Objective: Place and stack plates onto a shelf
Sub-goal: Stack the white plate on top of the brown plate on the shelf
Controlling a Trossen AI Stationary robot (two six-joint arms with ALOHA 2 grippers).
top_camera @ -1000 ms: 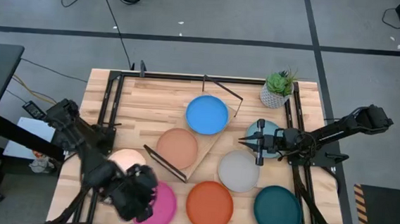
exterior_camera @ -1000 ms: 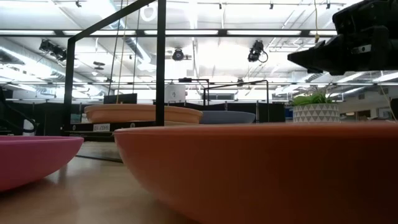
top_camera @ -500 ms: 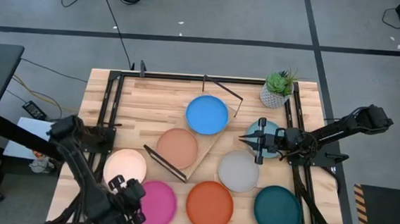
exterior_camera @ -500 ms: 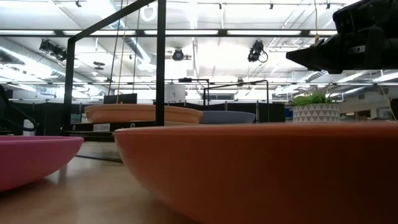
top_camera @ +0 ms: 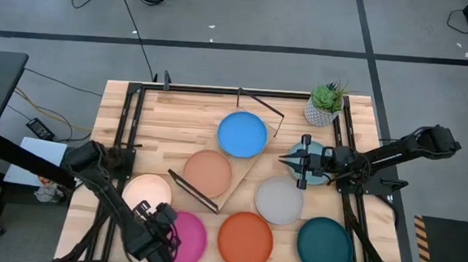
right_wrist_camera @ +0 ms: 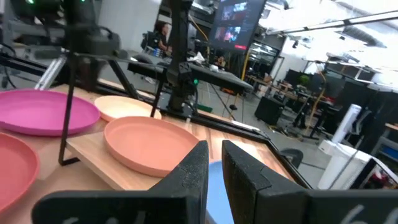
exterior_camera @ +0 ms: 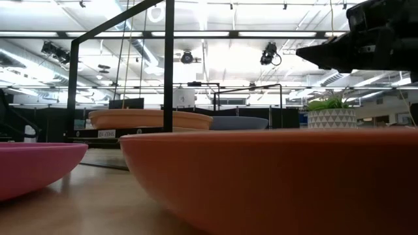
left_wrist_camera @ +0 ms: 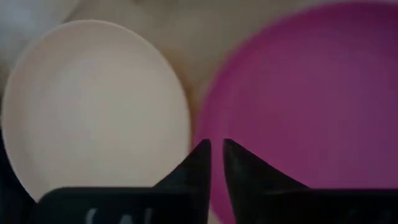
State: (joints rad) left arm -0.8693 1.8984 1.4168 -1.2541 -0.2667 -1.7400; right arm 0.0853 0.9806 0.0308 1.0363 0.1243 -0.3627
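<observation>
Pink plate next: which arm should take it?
Probably the left. Its hand hangs over the pink plate's rim, beside the cream plate. The right hand is across the table, above the pale blue plate.

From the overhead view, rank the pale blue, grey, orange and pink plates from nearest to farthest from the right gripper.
Measured from the right gripper:
1. Pale blue plate, right beneath the wrist, mostly hidden by it.
2. Grey plate, just toward the near edge.
3. Orange plate, farther along the near edge.
4. Pink plate, far across, beside the left gripper.
</observation>
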